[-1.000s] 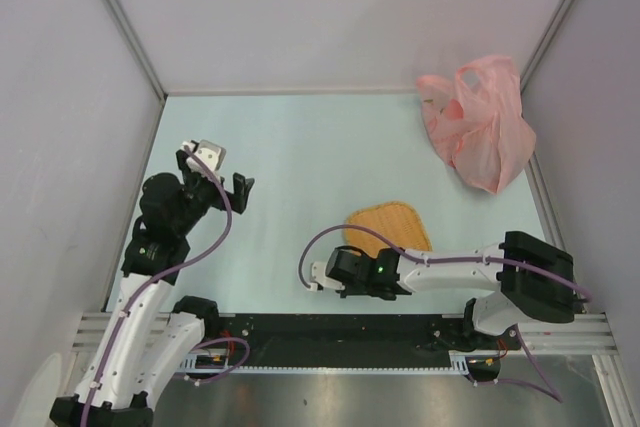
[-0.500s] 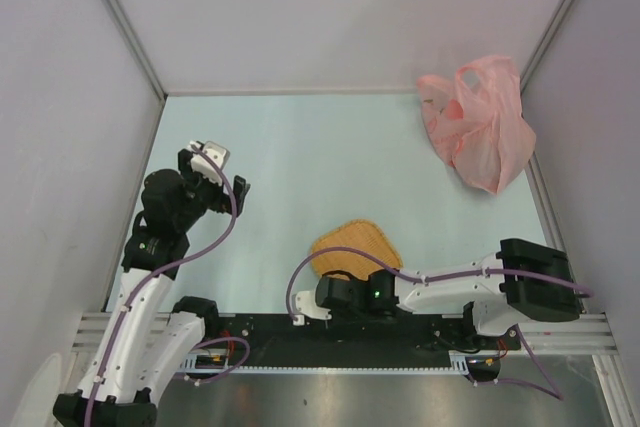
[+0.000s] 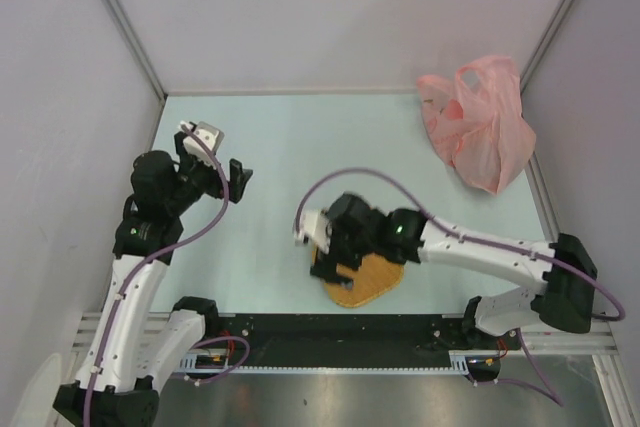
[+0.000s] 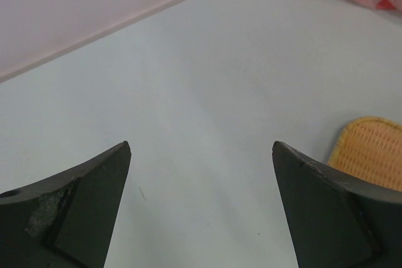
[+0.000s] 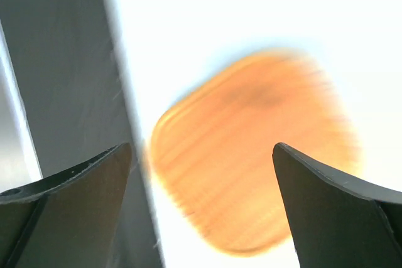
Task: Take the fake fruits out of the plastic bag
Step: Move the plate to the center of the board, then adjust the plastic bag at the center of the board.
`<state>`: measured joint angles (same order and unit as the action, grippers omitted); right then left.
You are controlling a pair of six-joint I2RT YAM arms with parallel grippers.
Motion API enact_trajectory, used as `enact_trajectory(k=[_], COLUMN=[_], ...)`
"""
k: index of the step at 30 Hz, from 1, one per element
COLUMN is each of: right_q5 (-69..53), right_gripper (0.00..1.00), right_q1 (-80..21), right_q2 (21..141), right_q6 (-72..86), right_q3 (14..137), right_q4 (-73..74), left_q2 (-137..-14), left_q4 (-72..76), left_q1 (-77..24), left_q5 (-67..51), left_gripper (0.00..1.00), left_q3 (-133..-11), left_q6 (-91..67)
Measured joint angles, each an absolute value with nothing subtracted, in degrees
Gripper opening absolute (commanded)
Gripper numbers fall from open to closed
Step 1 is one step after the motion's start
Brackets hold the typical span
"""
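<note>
Overhead and wrist views of the workspace. The plastic bag [image 3: 478, 125], a thin translucent pink film with handle loops, crumpled and bulging, rests on the pale, smooth desk [image 3: 300, 147] well beyond the mat and to its right, at the far right corner; its contents cannot be made out through the film. The mat [image 3: 365, 279] is a flat, rounded square of orange-tan woven fibre lying at the near edge of the desk. The right arm reaches in low from the right of the mat, forearm stretched leftward, bringing the right gripper [image 3: 338, 247] over the mat's left part; its wrist view is blurred, yet shows both dark fingers spread wide with nothing between them and the mat [image 5: 251, 149] below. The left arm stands folded and raised, well to the left of the mat, and the left gripper [image 3: 213, 162] is likewise spread wide and empty, aimed over bare desk past the mat's far edge [image 4: 370, 152].
</note>
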<state>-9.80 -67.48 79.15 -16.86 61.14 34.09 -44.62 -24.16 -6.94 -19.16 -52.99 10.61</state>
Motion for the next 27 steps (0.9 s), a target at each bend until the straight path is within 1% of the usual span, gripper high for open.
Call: enact_trajectory(k=[3,5,6,12,15,17,22,27], right_q5=[-7.84,-4.08,-1.93,12.36,16.47,17.17,14.57,11.11], right_gripper=[0.95,0.93,0.90,0.78,0.76,0.76,0.76,0.77], right_q1=[-58.46,-52.01,-48.84,-31.79,-23.24,-17.12,-7.40,-4.19], right_q2=[77.47,76.53,76.12,77.71,81.32,83.68,89.43,95.72], right_q6=[-13.39,-11.55,-11.00,-11.20,-10.28,-8.34,-1.78,3.38], right_q3=[69.04,72.86,74.26,77.82,81.41,83.64,90.08,96.95], right_q4=[31.59,28.32,26.28,16.86,14.37,13.23,13.13,13.37], left_q2=[-46.61,-48.38,-49.67,-58.63,-63.40,-66.50,-71.48,-75.16], left_q4=[-23.73,-22.76,-21.87,-16.08,-14.20,-13.89,-13.78,-11.99], left_q1=[-7.27,-8.08,-8.75,-13.17,-13.54,-13.82,-14.35,-14.39], left_q5=[-20.67,-21.45,-21.89,-24.16,-25.30,-25.96,-25.69,-25.76], left_gripper=[1.00,1.00,1.00,1.00,1.00,1.00,1.00,1.00], left_q3=[-56.38,-58.46,-59.46,-62.13,-62.13,-62.17,-63.96,-65.08], left_q6=[8.34,6.70,5.76,0.25,-2.83,-3.73,-4.49,-5.06])
